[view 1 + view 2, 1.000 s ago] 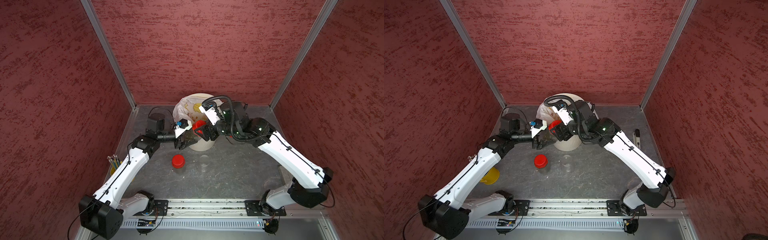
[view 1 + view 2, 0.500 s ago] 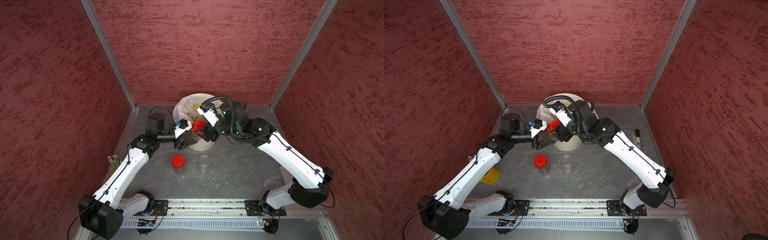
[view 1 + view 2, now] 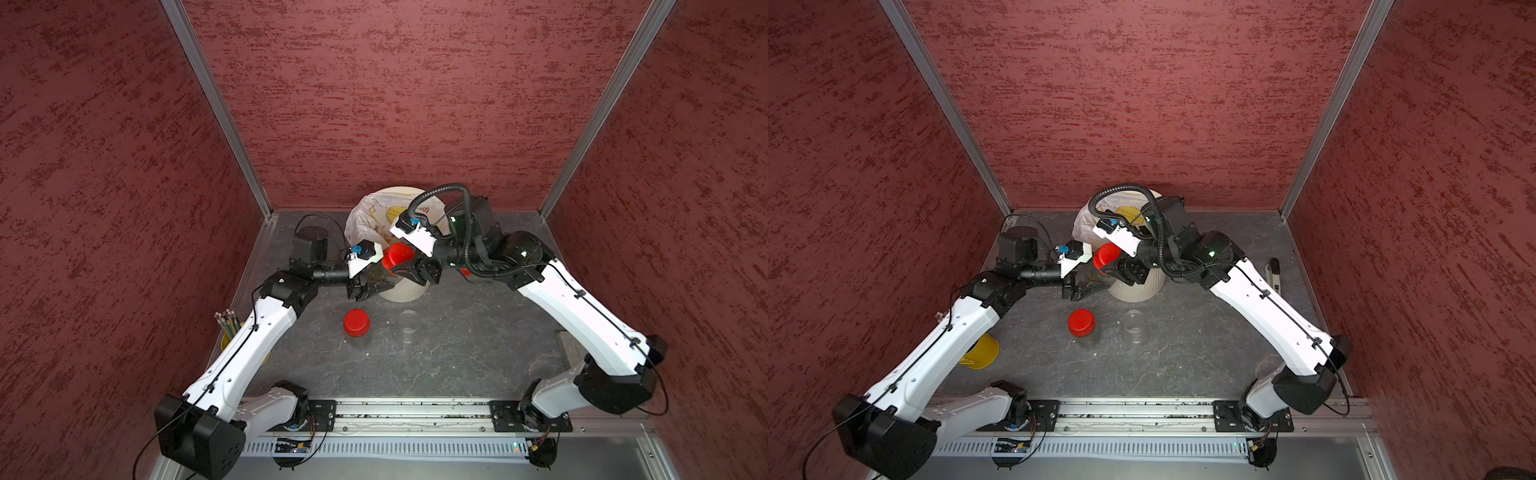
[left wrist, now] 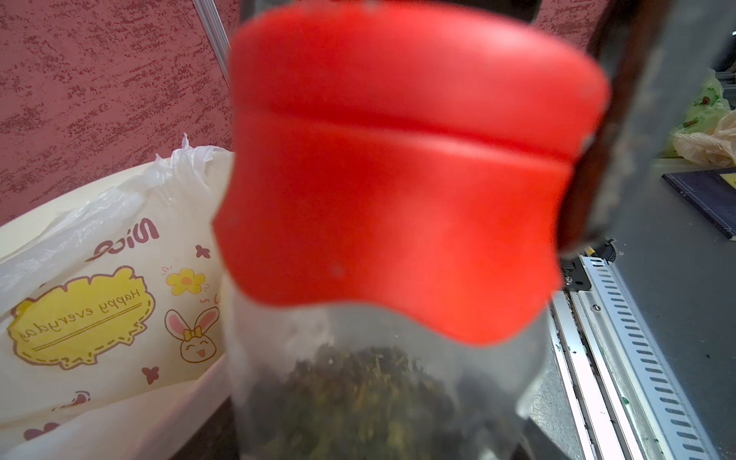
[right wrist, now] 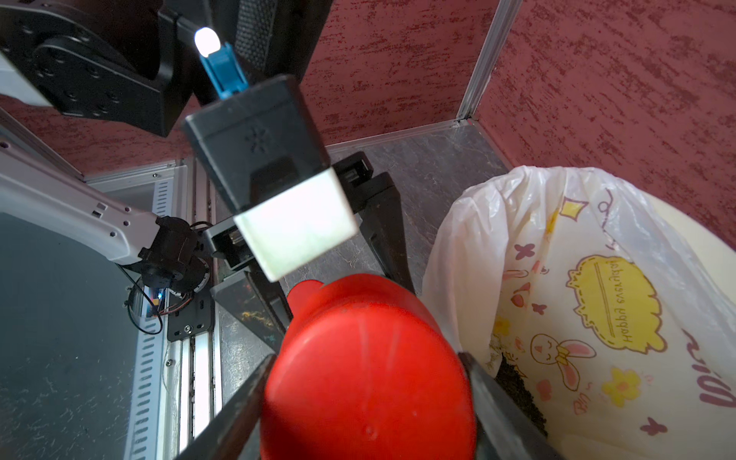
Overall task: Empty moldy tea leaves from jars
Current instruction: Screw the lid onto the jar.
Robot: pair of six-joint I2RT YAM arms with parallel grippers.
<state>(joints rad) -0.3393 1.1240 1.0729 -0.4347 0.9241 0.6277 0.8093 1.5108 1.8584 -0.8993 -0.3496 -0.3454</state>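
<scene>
Bin [image 3: 402, 291] blocks the back; capped jar [image 3: 356, 325], open jar [image 3: 409, 326] stand centrally, seemingly apart; table [image 3: 415, 374] front free.

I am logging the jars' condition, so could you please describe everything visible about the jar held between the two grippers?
The held jar is a small clear plastic-looking cylinder, partly filled with dark olive-brown tea leaves. Its glossy red cap is on. It hangs above the table, cap uppermost, close beside the bag-lined bin. The left gripper is shut on its body; the right gripper clasps the cap from both sides.
</scene>
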